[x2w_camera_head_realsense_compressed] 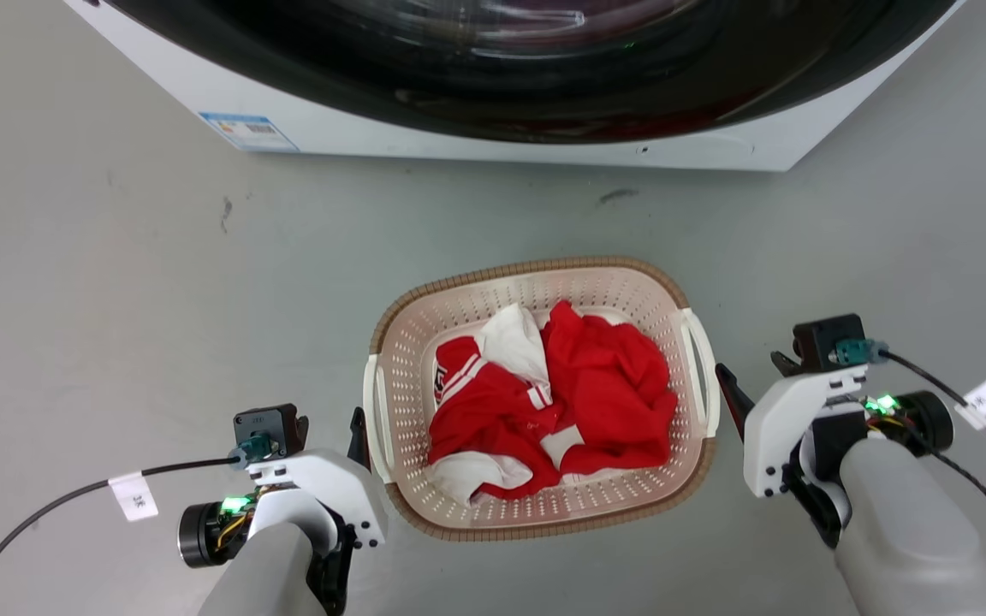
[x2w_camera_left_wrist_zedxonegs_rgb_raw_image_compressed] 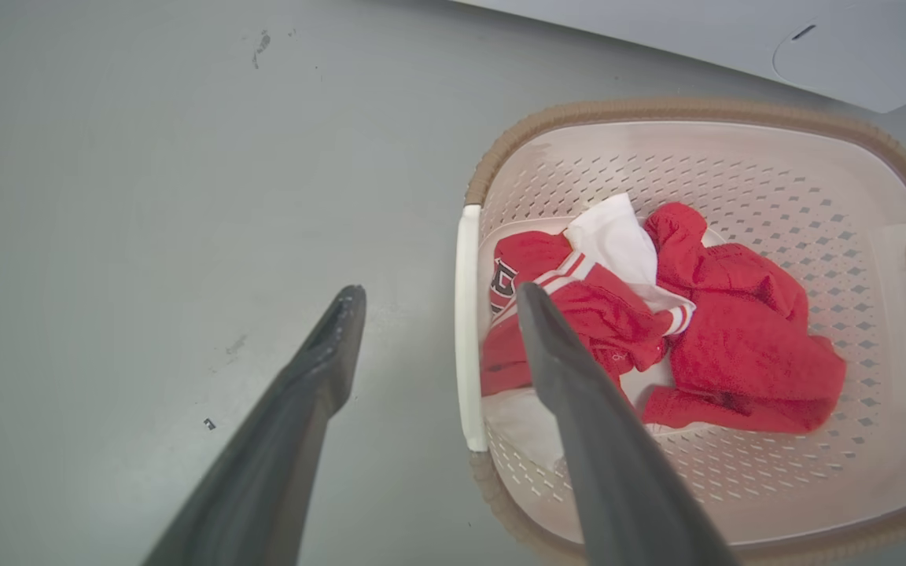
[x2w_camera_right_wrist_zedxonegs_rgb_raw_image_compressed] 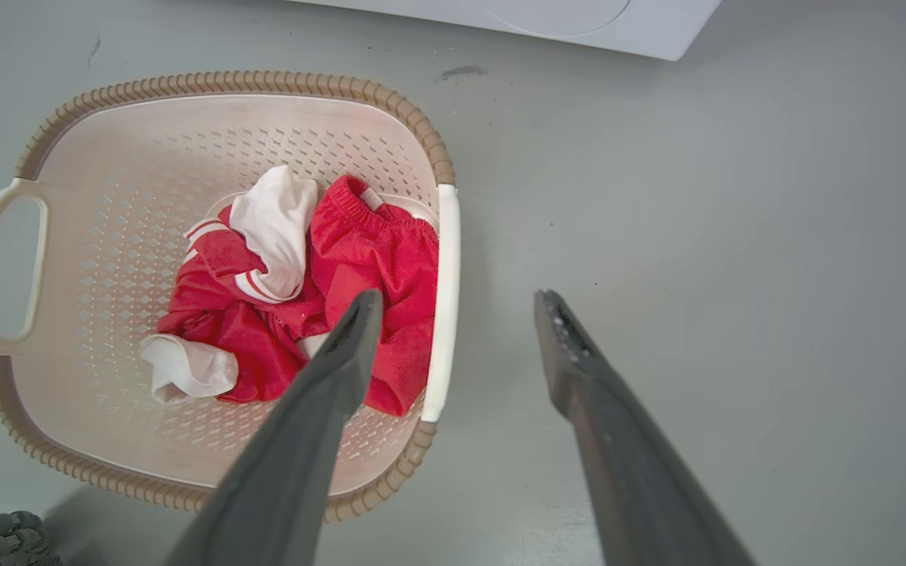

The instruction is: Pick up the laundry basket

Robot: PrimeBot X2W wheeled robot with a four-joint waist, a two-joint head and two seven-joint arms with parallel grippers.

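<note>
Laundry basket [x2w_camera_head_realsense_compressed: 596, 287] perforated matt plastic, woven-look rim; clothes [x2w_camera_head_realsense_compressed: 604, 385] soft cloth; floor [x2w_camera_head_realsense_compressed: 116, 299] smooth.

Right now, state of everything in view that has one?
laundry basket: upright on the floor, not lifted, loaded.
red and white clothes: crumpled inside the basket.
left gripper: open, fingers short of the basket's left handle.
right gripper: open, fingers short of its right handle.
washing machine: door looks shut.

The laundry basket [x2w_camera_head_realsense_compressed: 604, 295] holds clothes [x2w_camera_head_realsense_compressed: 604, 385]; the washing machine [x2w_camera_head_realsense_compressed: 373, 120] stands behind it, the left gripper [x2w_camera_left_wrist_zedxonegs_rgb_raw_image_compressed: 439, 292] left, the right gripper [x2w_camera_right_wrist_zedxonegs_rgb_raw_image_compressed: 459, 299] right.
</note>
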